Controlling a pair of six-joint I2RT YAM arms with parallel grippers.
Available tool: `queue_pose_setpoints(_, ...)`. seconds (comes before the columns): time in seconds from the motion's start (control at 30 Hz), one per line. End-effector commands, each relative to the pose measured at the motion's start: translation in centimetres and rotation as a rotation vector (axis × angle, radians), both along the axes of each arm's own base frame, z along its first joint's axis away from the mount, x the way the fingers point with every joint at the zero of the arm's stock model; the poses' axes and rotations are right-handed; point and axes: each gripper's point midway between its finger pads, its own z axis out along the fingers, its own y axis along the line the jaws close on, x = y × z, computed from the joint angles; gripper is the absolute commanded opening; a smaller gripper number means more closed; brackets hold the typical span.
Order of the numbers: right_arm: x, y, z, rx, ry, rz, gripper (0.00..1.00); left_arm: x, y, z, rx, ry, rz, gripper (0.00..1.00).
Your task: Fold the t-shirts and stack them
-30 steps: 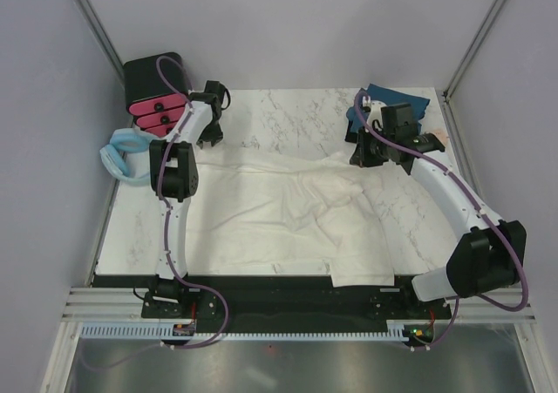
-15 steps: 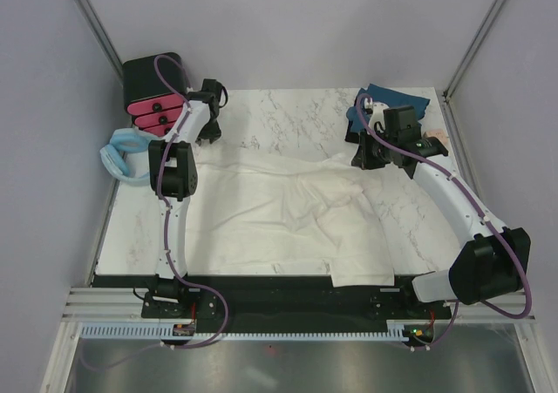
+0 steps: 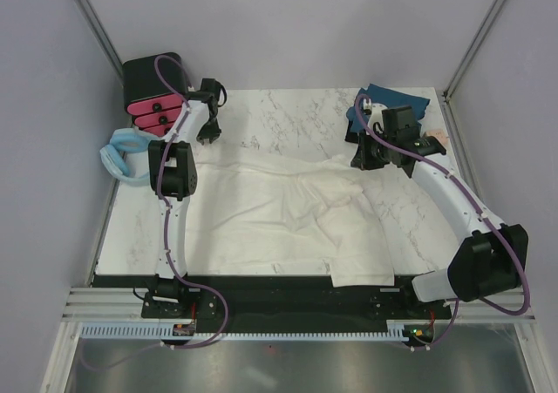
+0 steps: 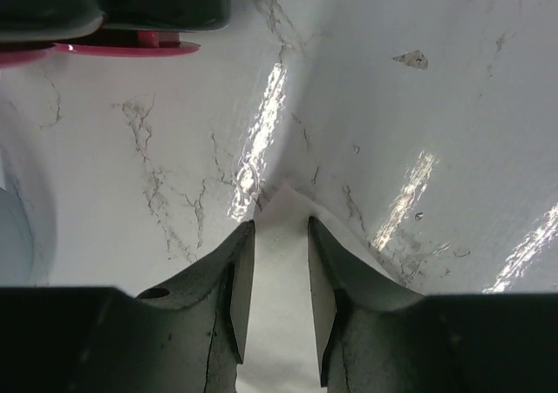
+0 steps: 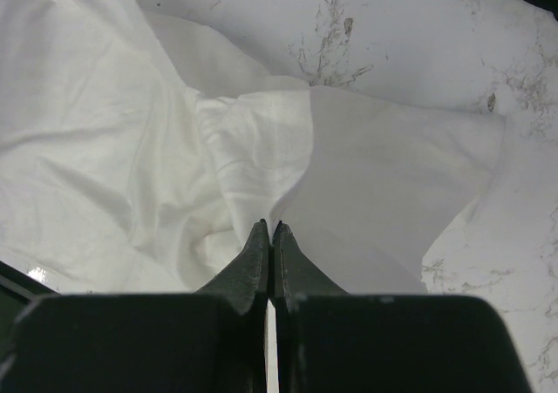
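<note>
The cream-white t-shirt (image 3: 261, 210) lies spread and wrinkled across the marble table (image 3: 288, 114). Its far left corner (image 4: 281, 203) sits between the fingers of my left gripper (image 3: 207, 137), whose jaws (image 4: 279, 227) stand apart around it, low over the table. My right gripper (image 3: 362, 159) is shut on a raised fold of the same shirt (image 5: 261, 140) at its far right; the cloth climbs to the closed tips (image 5: 269, 226). The dark teal-blue t-shirt (image 3: 397, 98) lies bunched at the far right corner, behind the right gripper.
A black box with pink drawers (image 3: 153, 92) (image 4: 131, 46) stands at the far left corner, close behind the left gripper. A pale blue padded ring (image 3: 122, 153) lies at the left edge. Grey walls enclose the table on three sides.
The left gripper's jaws have drawn closer together around the shirt's corner. The right gripper stays shut on its fold and has shifted slightly.
</note>
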Motion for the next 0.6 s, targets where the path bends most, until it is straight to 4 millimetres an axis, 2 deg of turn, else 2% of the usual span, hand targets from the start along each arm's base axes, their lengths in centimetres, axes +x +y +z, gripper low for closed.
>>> queue_pose_setpoints(0.0,0.9,0.3,1.6,0.012,-0.039,0.013,0.00,-1.4,-0.6,-1.9,-0.036,0.091,-0.037,0.39)
queue_pose_setpoints(0.13,1.3,0.5,2.2,0.018,-0.049,0.019,0.00,-2.5,-0.9,-1.6,-0.058,0.132,-0.026,0.39)
queue_pose_setpoints(0.2,1.5,0.6,2.7,0.025,-0.056,0.024,0.00,-3.2,-1.2,-2.1,-0.075,0.173,-0.032,0.38)
queue_pose_setpoints(0.33,1.7,0.7,3.4,0.029,-0.070,0.027,0.00,-3.9,-1.3,-2.2,-0.084,0.203,-0.031,0.15)
queue_pose_setpoints(0.4,1.7,0.5,3.5,0.026,-0.073,0.023,0.00,-3.9,-1.5,-2.1,-0.097,0.200,-0.033,0.13)
queue_pose_setpoints(0.5,1.6,0.3,3.4,0.027,-0.071,0.018,0.00,-3.8,-2.0,-1.9,-0.128,0.192,-0.040,0.02)
queue_pose_setpoints(0.57,1.4,0.3,3.3,0.027,-0.067,0.016,0.00,-3.6,-2.4,-1.9,-0.147,0.188,-0.044,0.02)
